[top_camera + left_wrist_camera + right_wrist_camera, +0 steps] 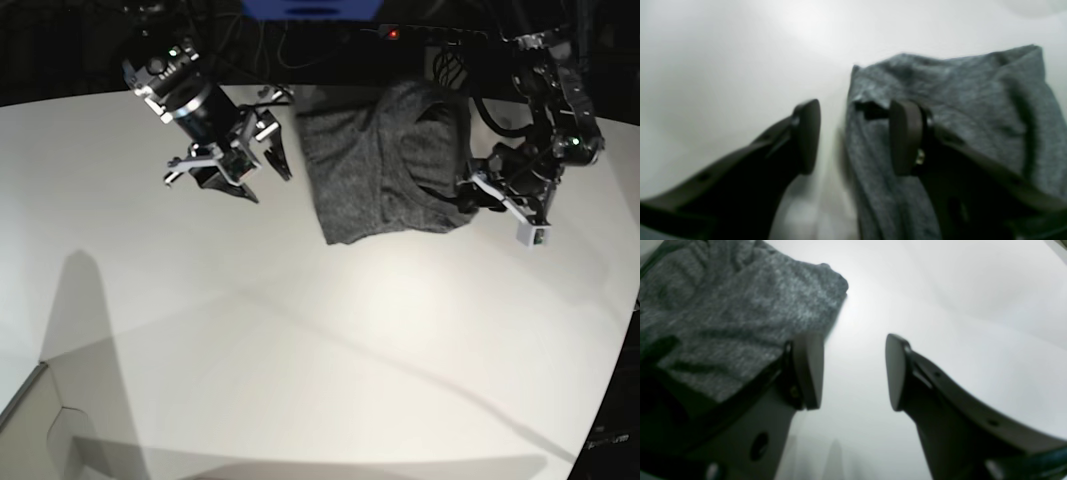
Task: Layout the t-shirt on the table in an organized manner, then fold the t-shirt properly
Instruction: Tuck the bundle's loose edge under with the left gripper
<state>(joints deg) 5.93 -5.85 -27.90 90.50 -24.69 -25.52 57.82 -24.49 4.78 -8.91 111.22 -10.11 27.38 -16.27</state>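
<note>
Shirt bunched at the worktop's twelve o'clock; left claw and right claw released, flanking it for spreading.

- Both wrist views are blurred, so the t-shirt shows no seams or sleeves.
- In the base view, the left tool is largely hidden by its own arm.
- The surface is cut off by every picture's edge.

Three cameras, one scene
High base view looking down over the table; two wrist views close above, both sharing the t-shirt.
</note>
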